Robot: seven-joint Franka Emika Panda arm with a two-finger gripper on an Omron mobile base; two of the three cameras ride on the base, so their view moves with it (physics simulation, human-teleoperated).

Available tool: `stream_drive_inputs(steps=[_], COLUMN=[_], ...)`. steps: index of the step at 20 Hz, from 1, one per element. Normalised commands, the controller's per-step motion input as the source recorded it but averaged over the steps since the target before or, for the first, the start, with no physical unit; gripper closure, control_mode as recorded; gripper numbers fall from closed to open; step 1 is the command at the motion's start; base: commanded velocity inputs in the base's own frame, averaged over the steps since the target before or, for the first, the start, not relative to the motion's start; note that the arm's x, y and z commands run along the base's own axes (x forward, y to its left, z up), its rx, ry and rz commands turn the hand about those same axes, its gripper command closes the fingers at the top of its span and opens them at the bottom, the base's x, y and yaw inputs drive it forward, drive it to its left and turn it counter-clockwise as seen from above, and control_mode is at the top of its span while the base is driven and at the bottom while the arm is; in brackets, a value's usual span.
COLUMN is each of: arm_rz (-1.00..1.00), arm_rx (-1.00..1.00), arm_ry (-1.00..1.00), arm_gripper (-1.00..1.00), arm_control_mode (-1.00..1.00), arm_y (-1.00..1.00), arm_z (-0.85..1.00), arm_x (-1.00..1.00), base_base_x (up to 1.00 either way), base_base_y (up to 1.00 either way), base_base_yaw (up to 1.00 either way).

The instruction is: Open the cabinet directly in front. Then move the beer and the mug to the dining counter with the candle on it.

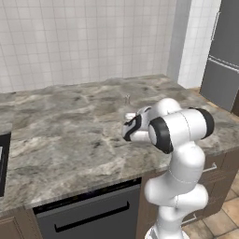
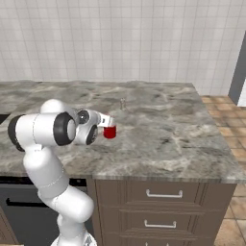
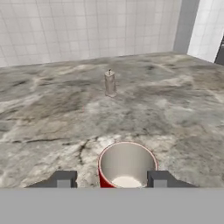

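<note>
Here: short red cylindrical mug (image 3: 127,165), upright on the grey-brown veined stone table (image 3: 183,113).
Pale interior, contents indiscernible. Pincer (image 3: 111,179) parted, a finger at each side of the mug, contact unclear. Small grey candle (image 3: 110,83) stands well beyond.

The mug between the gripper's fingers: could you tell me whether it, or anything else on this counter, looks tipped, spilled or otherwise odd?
Nothing stands out. The red mug stands upright on the stone dining counter, between the fingertips of the gripper, with no spill around it. Farther back, the small grey candle is also upright.
</note>
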Motion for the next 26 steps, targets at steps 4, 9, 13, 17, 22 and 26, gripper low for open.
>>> stream_drive_inputs(steps=[4,9,13,17,22,26], arm_rz=[0.00,0.00,0.00,0.00,0.00,0.00], arm_rx=[0.02,0.11,0.14,0.18,0.08,0.00], arm_ry=[-0.04,0.01,0.09,0.32,0.19,-0.02], arm_gripper=[-1.00,-1.00,-1.00,-1.00,-1.00,-1.00], arm_control_mode=[-1.00,-1.00,-1.00,-1.00,-1.00,-1.00], arm_y=[0.00,0.00,0.00,0.00,-0.01,0.00], arm_z=[0.51,1.00,1.00,1.00,0.83,0.29], arm_x=[-0.02,-0.37,-0.74,-1.00,-1.00,-1.00], base_base_x=[0.00,0.00,0.00,0.00,0.00,0.00], base_base_y=[0.00,0.00,0.00,0.00,0.00,0.00], base_base_yaw=[0.00,0.00,0.00,0.00,0.00,0.00])
